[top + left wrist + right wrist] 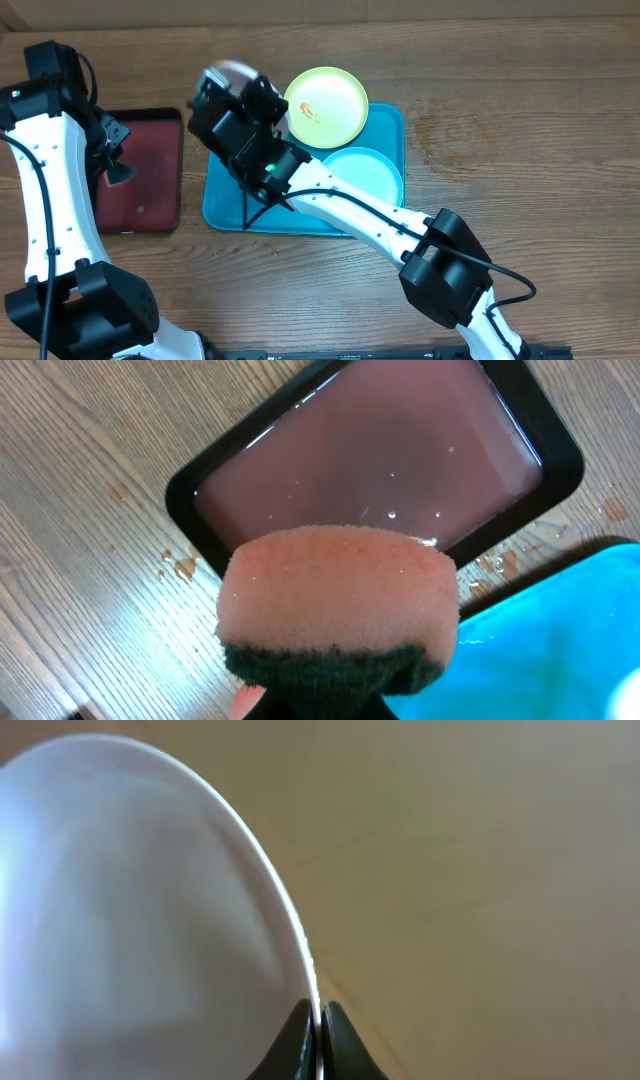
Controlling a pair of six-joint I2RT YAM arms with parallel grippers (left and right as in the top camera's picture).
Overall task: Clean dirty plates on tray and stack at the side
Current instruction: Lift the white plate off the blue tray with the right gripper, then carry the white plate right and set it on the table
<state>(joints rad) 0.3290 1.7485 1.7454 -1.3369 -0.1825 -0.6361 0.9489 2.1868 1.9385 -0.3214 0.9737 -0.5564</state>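
Observation:
My right gripper point(318, 1020) is shut on the rim of the white plate point(130, 920), which is held up on edge. From overhead, that white plate point(232, 72) shows blurred past the far left corner of the turquoise tray point(225, 205), mostly behind the right wrist. The yellow-green plate point(325, 105), with a red smear, sits at the tray's far right and overlaps its rim. A pale mint plate point(362, 175) lies in the tray's right half. My left gripper point(118, 160) hangs over the dark red tray, shut on an orange sponge point(335, 610) with a dark green scouring side.
The dark red tray with black rim point(370, 460) lies left of the turquoise tray and holds a film of water. Droplets speckle the wood between the two trays point(500, 560). My right arm point(360, 215) crosses over the turquoise tray's near side.

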